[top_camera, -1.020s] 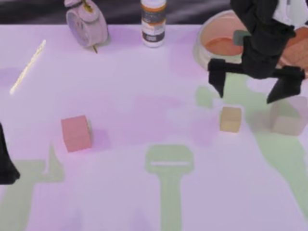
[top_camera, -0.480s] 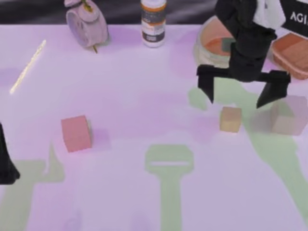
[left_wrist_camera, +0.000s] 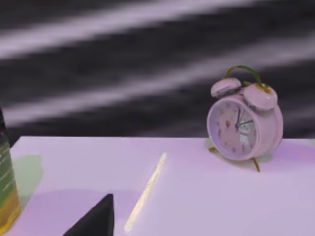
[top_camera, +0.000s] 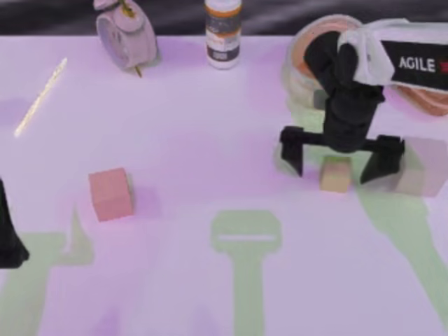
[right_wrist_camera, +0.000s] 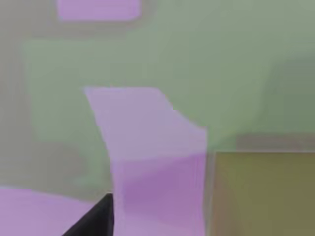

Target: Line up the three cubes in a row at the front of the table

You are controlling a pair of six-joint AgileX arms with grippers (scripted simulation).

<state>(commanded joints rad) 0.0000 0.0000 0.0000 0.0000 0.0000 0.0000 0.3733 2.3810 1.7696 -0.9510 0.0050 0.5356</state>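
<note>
Tan-yellow cube (top_camera: 335, 175) between right gripper (top_camera: 341, 159) fingers

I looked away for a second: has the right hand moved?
Yes. The right hand has come toward the table's front and leftward, away from the bowl, and now straddles the tan-yellow cube, fingers open.

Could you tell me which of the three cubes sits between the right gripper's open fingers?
The small tan-yellow cube; the right gripper straddles it, unlike the pink-red cube and pale pinkish-white cube.

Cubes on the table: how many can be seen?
3. The pink-red cube is at the left, the tan cube between the open right gripper's fingers, the pale cube near the right edge.
</note>
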